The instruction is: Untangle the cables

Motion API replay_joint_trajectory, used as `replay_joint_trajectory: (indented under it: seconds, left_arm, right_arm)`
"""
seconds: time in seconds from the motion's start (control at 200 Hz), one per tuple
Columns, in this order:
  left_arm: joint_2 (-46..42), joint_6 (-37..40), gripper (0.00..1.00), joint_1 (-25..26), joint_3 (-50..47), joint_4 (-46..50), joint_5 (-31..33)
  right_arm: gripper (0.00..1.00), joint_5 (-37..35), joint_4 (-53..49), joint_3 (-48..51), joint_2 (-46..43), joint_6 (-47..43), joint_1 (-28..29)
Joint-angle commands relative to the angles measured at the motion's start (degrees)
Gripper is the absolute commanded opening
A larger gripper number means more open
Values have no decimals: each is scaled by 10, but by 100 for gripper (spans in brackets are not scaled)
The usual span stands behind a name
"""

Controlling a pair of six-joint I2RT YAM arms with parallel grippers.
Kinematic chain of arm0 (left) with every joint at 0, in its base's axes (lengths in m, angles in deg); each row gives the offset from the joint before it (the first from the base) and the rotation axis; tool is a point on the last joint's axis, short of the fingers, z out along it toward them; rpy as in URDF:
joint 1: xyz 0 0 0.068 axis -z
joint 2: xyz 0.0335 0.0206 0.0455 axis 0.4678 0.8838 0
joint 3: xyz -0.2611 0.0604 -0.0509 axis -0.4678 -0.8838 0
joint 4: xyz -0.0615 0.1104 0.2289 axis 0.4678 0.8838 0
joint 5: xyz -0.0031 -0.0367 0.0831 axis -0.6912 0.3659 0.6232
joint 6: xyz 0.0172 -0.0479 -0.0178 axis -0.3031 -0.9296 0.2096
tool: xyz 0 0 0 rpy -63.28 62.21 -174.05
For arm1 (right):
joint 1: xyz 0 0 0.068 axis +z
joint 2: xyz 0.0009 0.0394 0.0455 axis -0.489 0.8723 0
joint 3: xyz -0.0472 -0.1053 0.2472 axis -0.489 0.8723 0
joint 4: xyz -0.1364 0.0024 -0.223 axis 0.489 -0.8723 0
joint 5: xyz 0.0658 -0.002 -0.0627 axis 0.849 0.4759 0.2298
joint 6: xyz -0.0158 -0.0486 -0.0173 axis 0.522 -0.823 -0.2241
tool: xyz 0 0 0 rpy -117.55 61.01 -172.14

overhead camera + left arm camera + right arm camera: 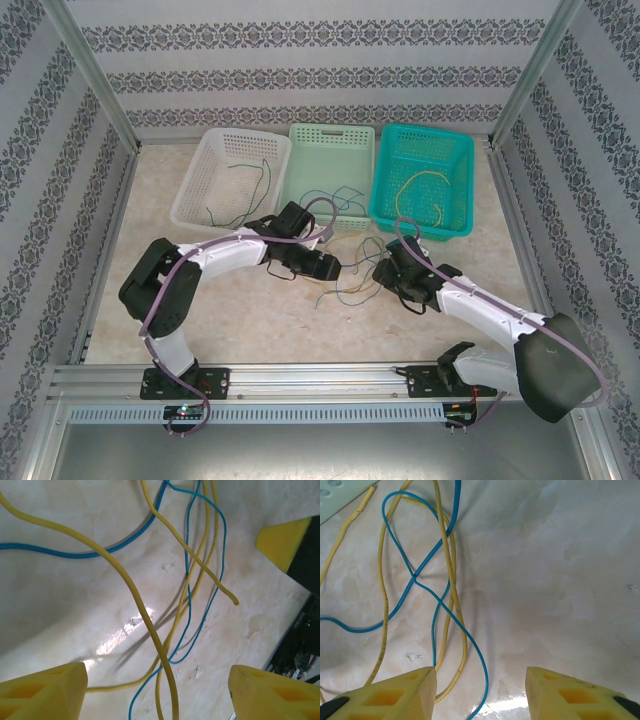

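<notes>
On the table [250,320], cables [350,290] lie between left and right jaws — both spread.

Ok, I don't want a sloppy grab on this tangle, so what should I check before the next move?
1. Left tool open: ok.
2. Right tool open: ok.
3. Cable between left tool's fingers: ok, yellow cable runs there.
4. Cable between right tool's fingers: ok, blue cable runs there.
5. Target cable free of others: not ok, yellow and blue cross under both tools.
6. Height above table: cannot tell.
</notes>
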Motion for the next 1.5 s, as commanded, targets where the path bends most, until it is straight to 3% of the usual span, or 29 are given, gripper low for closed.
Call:
replay_joint_trajectory:
  seconds: [0.0, 0.2, 0.405, 0.55, 0.844, 1.254, 1.494]
  left_arm:
    - [17, -9, 72, 8, 27, -18, -13]
    - [24, -10, 57, 8, 29, -26, -15]
    - [25, -13, 18, 8, 29, -34, -16]
    - [2, -8, 0, 7, 24, -41, -4]
    - [-80, 47, 0, 7, 52, 2, 30]
    - [-195, 73, 0, 6, 47, -13, 51]
    - [-296, 94, 0, -1, 20, -36, 123]
  right_arm:
    - [53, 9, 12, -12, 13, 6, -6]
    - [59, 13, 23, -13, 38, 13, -3]
    - [59, 13, 18, -27, 81, 6, 2]
    - [58, 13, 21, -26, 102, 11, 2]
    - [51, 17, 14, -22, 150, 10, 2]
    - [35, 11, 16, -2, 172, 13, 2]
    - [35, 10, 18, 7, 176, 14, 2]
